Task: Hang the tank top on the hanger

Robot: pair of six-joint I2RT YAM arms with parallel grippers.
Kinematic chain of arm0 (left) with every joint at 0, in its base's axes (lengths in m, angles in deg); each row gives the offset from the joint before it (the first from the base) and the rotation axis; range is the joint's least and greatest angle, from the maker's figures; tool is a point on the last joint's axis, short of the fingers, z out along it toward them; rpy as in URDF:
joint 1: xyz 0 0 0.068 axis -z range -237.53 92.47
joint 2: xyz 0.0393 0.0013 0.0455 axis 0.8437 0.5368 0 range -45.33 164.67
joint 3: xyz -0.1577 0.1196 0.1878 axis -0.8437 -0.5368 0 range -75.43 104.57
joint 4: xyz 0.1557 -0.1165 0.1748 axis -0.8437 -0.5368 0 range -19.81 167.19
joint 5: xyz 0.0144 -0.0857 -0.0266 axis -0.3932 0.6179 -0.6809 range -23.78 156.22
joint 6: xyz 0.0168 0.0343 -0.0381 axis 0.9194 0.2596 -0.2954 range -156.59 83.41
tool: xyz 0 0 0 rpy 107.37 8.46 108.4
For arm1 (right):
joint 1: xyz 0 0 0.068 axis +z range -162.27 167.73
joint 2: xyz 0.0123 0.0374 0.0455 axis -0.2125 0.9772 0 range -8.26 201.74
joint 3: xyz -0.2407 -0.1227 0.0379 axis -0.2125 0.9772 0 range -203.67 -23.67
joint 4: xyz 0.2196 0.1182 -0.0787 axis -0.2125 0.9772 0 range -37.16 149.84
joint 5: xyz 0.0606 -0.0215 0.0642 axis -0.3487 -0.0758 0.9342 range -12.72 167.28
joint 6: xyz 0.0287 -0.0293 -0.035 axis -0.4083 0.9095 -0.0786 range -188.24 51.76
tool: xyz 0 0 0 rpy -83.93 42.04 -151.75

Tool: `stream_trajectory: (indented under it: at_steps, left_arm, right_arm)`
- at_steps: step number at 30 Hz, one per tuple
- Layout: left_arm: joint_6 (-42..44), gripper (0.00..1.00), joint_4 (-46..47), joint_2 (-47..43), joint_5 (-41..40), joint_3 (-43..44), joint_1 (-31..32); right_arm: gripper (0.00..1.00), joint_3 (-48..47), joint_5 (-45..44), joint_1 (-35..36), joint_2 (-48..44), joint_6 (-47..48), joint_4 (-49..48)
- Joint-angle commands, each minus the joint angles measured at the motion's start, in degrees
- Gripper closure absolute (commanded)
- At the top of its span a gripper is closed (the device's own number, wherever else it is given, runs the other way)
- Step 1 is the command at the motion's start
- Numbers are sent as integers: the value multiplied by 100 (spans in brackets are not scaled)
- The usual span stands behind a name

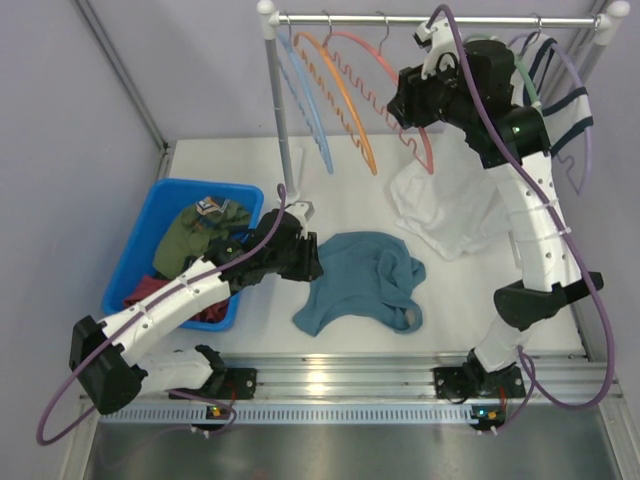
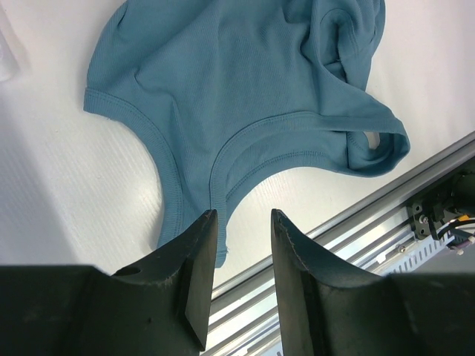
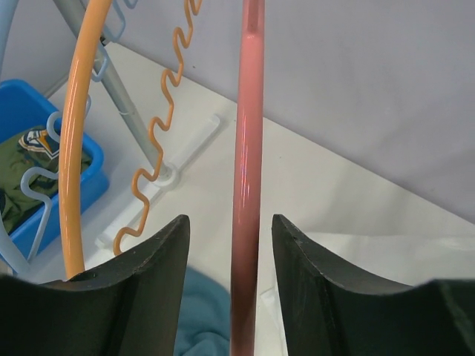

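Note:
The teal-blue tank top [image 1: 365, 280] lies crumpled on the white table in front of the arms. In the left wrist view it [image 2: 245, 74] is spread out, with a shoulder strap reaching to my left fingertip. My left gripper [image 1: 312, 262] [image 2: 243, 216] is open and empty at the top's left edge, well above the table. The salmon hanger [image 1: 372, 52] hangs on the rail at the back. My right gripper [image 1: 405, 105] [image 3: 229, 218] is open with its jaws on either side of the hanger's bar [image 3: 247, 148], a gap on each side.
A blue bin [image 1: 140, 250] at the left holds an olive garment [image 1: 200, 225] and other clothes. A white top [image 1: 450, 210] lies at the back right. An orange hanger [image 1: 345, 100] [image 3: 74, 148], a blue hanger [image 1: 305, 100] and a purple hanger [image 1: 580, 130] hang on the rack. The rack pole [image 1: 280, 110] stands left of centre.

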Motion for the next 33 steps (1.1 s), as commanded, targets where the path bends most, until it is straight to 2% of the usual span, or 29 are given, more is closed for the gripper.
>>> stream_trajectory:
  at_steps: [1,25,28,33]
  left_arm:
    - [15,60,12,-101,-22,91,1]
    - [6,60,38,-31,-31,65,1]
    - [15,60,55,-13,-22,65,1]
    - [-3,60,82,22,4,65,1]
  right_arm:
    - [52,-49,-95,27,66,108,16]
    - [58,-93,-500,167,233,249,78]
    - [62,-93,-692,202,224,258,78]
    - [80,-119,-834,273,180,293,17]
